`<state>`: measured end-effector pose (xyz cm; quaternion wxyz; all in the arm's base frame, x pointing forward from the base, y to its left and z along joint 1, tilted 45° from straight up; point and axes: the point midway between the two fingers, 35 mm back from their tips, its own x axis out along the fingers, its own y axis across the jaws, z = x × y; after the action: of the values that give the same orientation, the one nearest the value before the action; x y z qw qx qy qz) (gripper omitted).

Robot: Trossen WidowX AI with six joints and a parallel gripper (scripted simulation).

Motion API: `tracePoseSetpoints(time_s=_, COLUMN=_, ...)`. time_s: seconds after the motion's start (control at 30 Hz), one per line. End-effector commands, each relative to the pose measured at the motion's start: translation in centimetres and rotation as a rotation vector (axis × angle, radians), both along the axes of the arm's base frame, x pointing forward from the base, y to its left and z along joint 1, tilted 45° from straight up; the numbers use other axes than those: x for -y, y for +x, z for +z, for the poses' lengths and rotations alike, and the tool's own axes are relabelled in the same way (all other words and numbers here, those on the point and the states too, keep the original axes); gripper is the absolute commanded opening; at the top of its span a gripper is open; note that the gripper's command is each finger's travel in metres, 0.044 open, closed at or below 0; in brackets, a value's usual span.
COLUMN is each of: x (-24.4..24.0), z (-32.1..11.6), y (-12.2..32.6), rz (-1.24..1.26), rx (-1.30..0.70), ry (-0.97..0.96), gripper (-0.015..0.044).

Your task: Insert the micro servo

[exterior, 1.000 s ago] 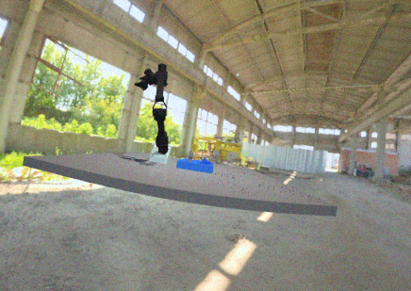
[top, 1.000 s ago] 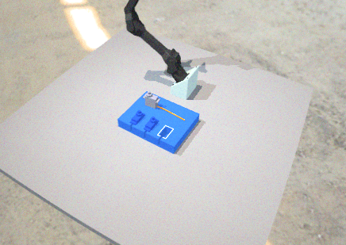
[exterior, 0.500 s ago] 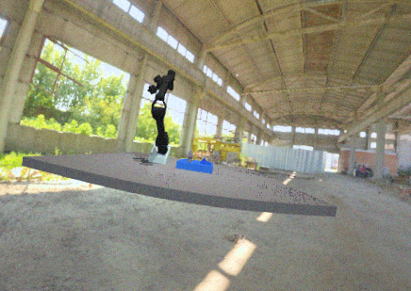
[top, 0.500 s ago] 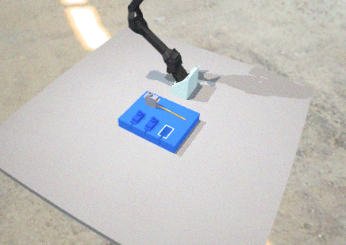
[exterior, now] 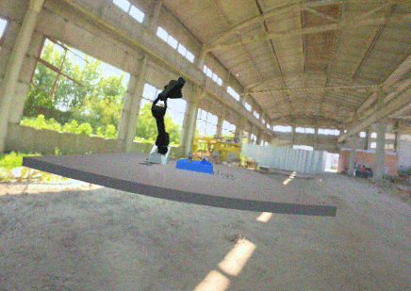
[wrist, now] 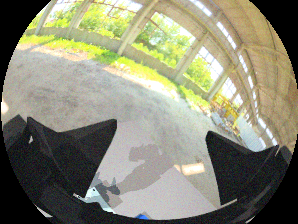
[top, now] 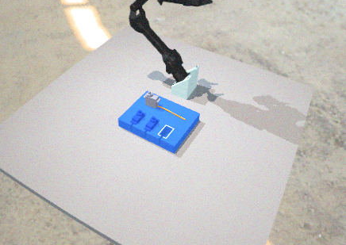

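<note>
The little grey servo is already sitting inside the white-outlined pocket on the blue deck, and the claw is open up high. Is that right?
Not quite. In the top view the grey servo rests on the blue deck's back corner, and the white-outlined pocket holds nothing. The claw is indeed open up high.

pocket (top: 165,131): open above | seated servos (top: 144,120): just beside, apparently apart

A vast concrete hall (exterior: 283,53) with tall windows (exterior: 71,90) at left showing green trees, sunlit patches (exterior: 236,257) on the dusty floor (exterior: 118,246) at lower right.
</note>
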<state>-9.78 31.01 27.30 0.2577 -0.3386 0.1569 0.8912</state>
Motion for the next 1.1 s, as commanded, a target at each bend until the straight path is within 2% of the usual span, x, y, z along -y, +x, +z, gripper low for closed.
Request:
tracePoseSetpoints(time_s=0.0, x=-0.5, z=-3.1, y=3.4, rz=-0.103, rx=0.1, ry=-0.082, gripper=0.044)
tracePoseSetpoints(time_s=0.5, x=2.1, z=-11.1, y=15.1, rz=-0.387, rx=0.421, ry=-0.372, gripper=0.044)
tracePoseSetpoints(time_s=1.07, x=12.0, z=-16.7, y=25.7, rz=-0.553, rx=0.738, ry=-0.81, gripper=0.044)
